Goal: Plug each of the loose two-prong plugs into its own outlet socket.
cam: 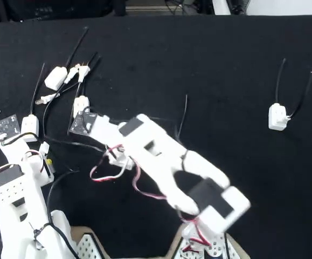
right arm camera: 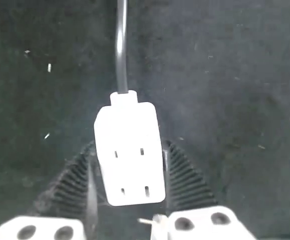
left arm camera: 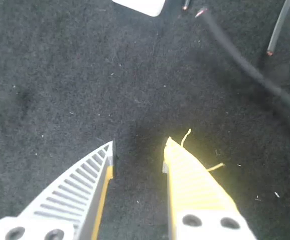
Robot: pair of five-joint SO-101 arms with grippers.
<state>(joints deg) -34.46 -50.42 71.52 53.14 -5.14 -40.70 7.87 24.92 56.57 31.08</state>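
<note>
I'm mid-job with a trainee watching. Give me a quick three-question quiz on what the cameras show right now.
1. True or false: the left gripper is holding a two-prong plug.
2. What sits between the fingers of the right gripper?
A) a two-prong plug
B) a white outlet socket
C) nothing
3. In the right wrist view, how many slots show on the outlet socket's face?

Key:
1. False. It is open over bare black cloth.
2. B.
3. Four, in two pairs.
</note>
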